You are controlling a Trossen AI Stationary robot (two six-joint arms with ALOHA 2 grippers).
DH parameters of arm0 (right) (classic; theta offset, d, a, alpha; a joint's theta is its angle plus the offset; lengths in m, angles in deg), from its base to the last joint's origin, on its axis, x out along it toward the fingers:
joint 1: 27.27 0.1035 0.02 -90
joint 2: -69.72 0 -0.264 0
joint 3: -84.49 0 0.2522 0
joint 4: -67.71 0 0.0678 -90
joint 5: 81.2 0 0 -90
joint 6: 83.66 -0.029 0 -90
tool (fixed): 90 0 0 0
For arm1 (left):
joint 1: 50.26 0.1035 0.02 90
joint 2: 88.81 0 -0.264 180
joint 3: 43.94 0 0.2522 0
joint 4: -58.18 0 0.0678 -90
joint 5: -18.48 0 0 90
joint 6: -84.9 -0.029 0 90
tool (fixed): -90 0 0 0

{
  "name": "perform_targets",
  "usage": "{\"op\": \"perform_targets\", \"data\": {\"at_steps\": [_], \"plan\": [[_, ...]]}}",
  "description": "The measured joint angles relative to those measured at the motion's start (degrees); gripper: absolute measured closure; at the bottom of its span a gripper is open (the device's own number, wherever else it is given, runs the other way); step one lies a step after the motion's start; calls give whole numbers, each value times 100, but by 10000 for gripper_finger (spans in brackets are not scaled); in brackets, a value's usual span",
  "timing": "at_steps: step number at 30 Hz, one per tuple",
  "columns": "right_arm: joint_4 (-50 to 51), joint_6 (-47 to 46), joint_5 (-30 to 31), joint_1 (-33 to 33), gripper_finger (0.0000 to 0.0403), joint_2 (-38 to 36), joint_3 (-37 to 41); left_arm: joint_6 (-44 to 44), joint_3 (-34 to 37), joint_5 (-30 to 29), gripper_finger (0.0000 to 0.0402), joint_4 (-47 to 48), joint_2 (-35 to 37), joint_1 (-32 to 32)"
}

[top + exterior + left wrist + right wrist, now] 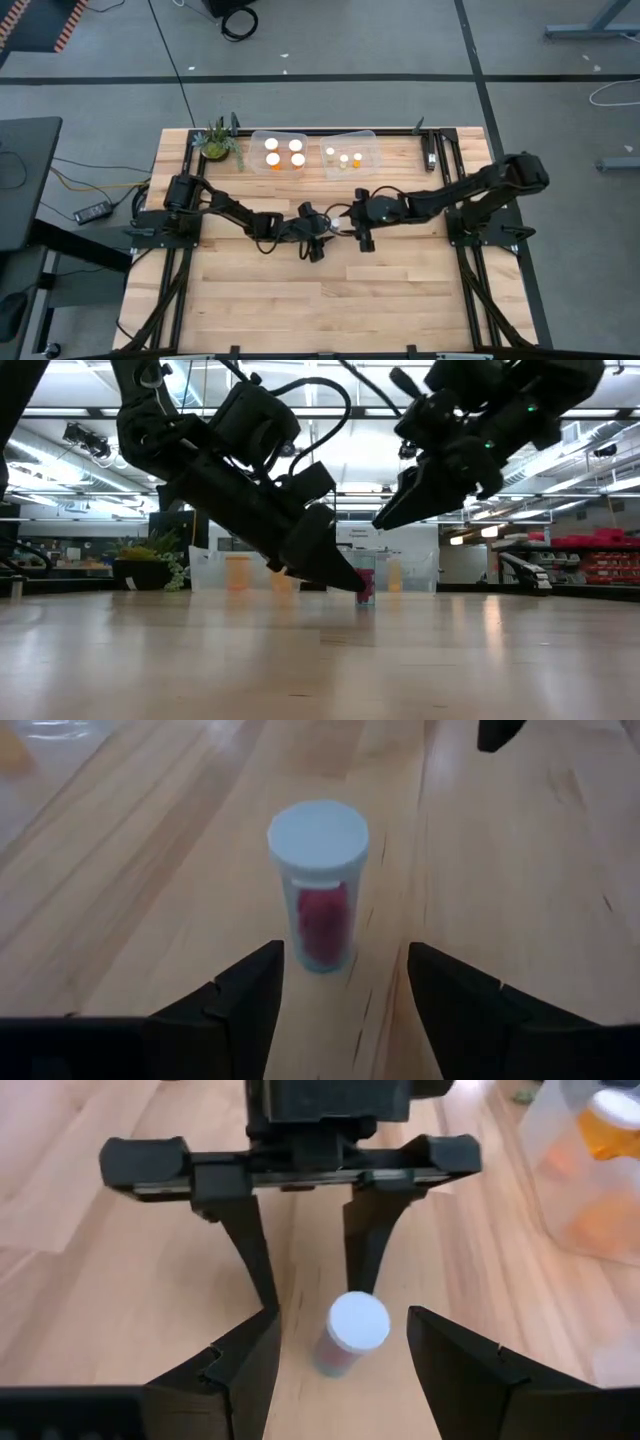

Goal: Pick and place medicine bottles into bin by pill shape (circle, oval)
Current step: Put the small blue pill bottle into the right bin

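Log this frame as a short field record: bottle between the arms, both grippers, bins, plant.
bottle: upright on the table, white cap, red contents, clear body, not held
left gripper: open, fingers either side of the bottle, not touching it
right gripper: open, facing the left gripper across the bottle
left bin: holds four white-capped orange bottles
right bin: holds three smaller bottles
plant: at the table's far edge, beside the left bin
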Motion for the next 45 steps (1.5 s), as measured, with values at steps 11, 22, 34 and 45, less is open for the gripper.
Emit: {"op": "perform_targets", "data": {"at_steps": [11,22,34,45], "plan": [[857,44,-593,-372,163,593,-830,120,-2,-10,165,736,428,-95],[2028,297,-606,-368,127,1070,-1855,227,12,-484,167,1961,1040,-328],[2297,323,-597,-396,123,1258,-1958,253,2,-518,179,2116,1095,-404],[2396,338,-582,-436,148,1258,-1958,253,2,-560,203,2134,1091,-404]]}}
